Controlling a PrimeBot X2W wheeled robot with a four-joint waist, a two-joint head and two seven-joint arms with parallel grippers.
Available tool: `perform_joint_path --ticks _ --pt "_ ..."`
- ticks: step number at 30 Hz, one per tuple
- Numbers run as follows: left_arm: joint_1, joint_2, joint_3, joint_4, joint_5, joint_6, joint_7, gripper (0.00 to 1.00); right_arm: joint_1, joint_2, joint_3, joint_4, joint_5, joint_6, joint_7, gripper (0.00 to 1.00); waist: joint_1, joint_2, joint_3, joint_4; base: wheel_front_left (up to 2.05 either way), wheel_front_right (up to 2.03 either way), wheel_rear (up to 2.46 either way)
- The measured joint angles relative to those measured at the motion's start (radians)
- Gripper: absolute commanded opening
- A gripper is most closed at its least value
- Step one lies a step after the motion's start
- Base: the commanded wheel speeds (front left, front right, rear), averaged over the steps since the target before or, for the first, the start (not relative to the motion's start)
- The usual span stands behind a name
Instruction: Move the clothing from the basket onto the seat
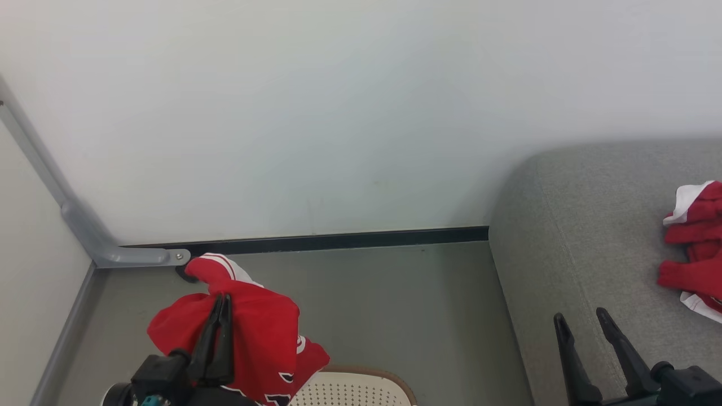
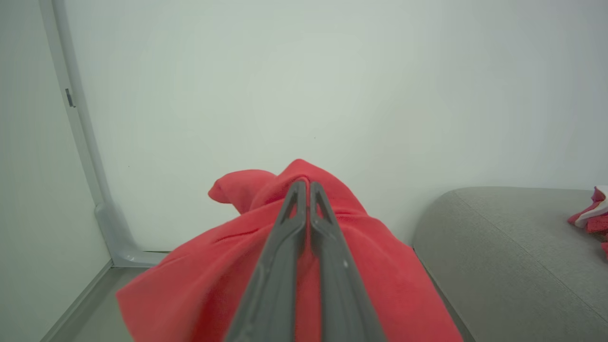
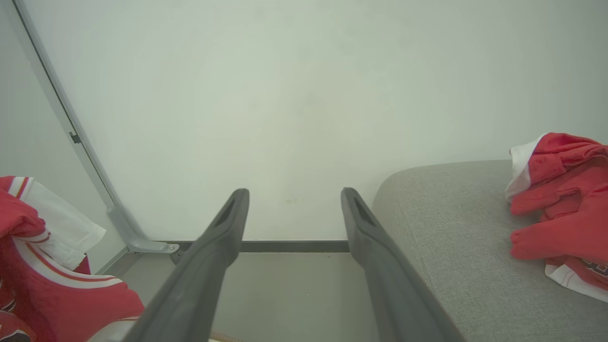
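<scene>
head view: left gripper (image 1: 224,298) is pinching a red garment (image 1: 265,332) just above the basket (image 1: 369,373); right gripper (image 1: 581,317) is hovering spread by the seat (image 1: 592,237) edge. left wrist view: garment is draping around pressed-together fingers (image 2: 285,266). right wrist view: other clothing (image 3: 560,209) is lying on the seat, right of the gripper.

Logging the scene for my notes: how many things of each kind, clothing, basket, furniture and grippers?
Red clothing bundles: 2, held garment in left gripper, heap on sofa
Laundry basket: 1
Sofa: 1
Grippers: 2, counting right gripper
Total: 6
</scene>
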Motion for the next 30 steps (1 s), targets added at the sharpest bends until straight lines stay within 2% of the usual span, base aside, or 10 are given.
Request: perform_joint_path --ticks 13,21,30 --pt "0.015 0.007 -0.035 -0.283 0.0 -0.01 0.007 0.0 0.036 0.028 0.083 -0.068 -0.002 0.005 0.023 1.0 0.0 0.0 -0.024 0.02 0.0 0.0 0.0" --pt "-0.056 -0.006 -0.089 -0.382 -0.001 -0.029 0.048 0.0 0.03 0.054 0.168 -0.089 -0.011 0.041 0.05 1.0 0.0001 0.0 -0.022 0.02 0.0 0.0 0.0" --pt "-0.151 -0.021 -0.146 -0.425 -0.009 -0.044 0.084 0.0 0.029 0.094 0.266 -0.093 -0.012 0.078 0.076 1.0 0.0001 0.0 -0.017 0.018 0.0 0.0 0.0"
